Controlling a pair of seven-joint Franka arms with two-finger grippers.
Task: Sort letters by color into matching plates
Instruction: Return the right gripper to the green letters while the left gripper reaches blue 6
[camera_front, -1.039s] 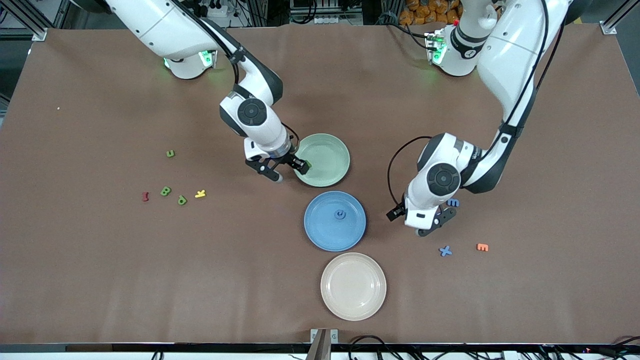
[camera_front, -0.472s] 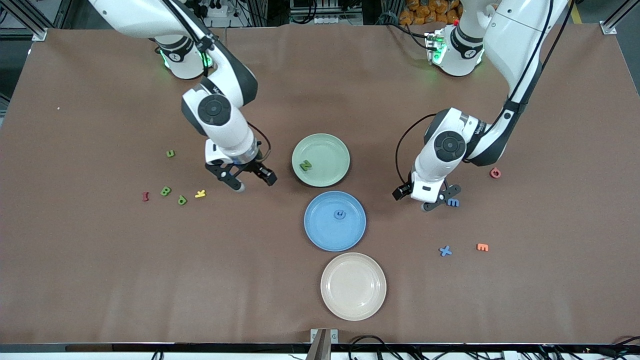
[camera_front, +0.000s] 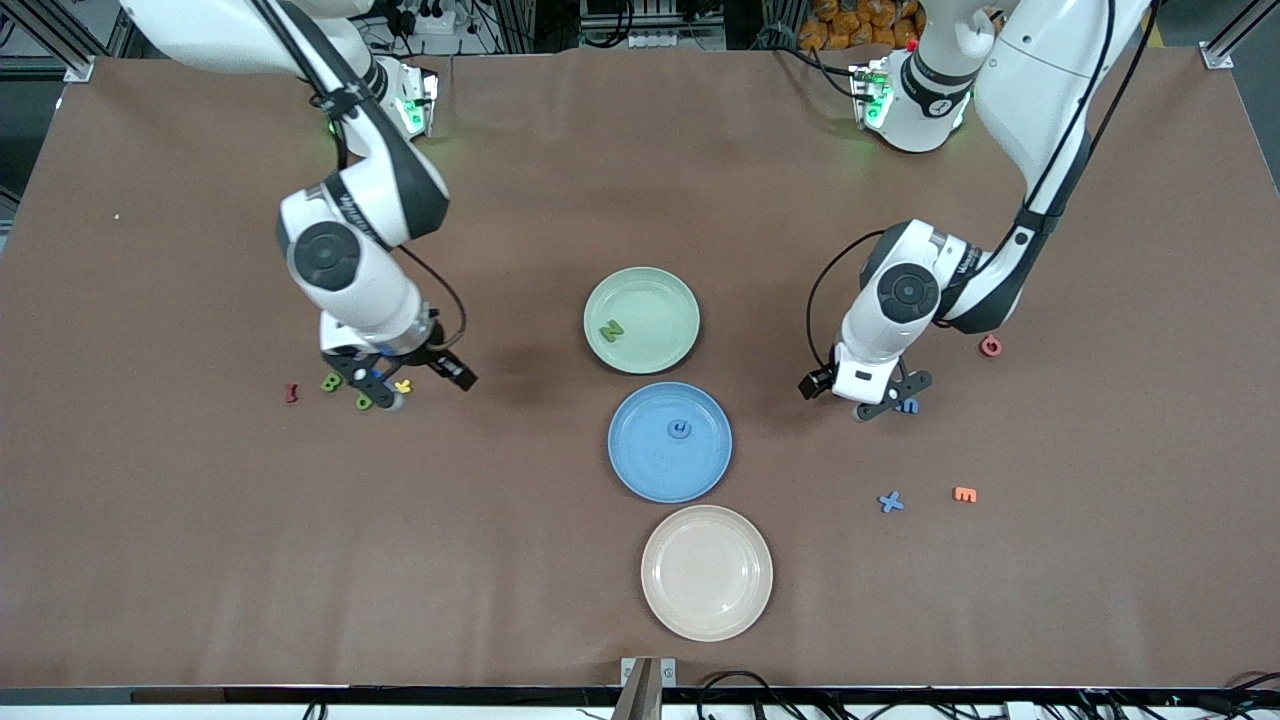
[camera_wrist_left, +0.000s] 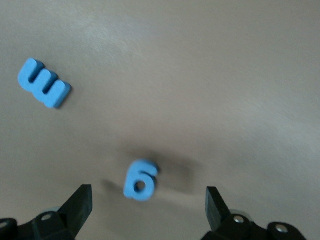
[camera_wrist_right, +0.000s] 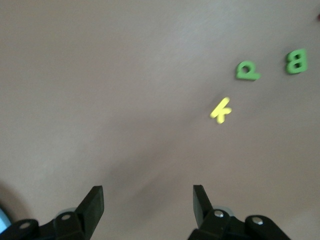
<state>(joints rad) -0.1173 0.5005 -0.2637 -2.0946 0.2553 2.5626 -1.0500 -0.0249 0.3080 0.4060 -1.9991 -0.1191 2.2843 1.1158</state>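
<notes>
Swinging away from the green plate, where a green N now lies, the right gripper hangs empty, jaws spread, over the green B, green P and yellow K. Left gripper, jaws wide, hovers over the blue 6 beside the blue M. The green and white plates flank the blue plate; bare table surrounds the blue X.

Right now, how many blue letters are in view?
4: a letter on the blue plate, an X beside the orange letter, an M beside the left gripper, a 6 under it. Others may hide under the arms.
</notes>
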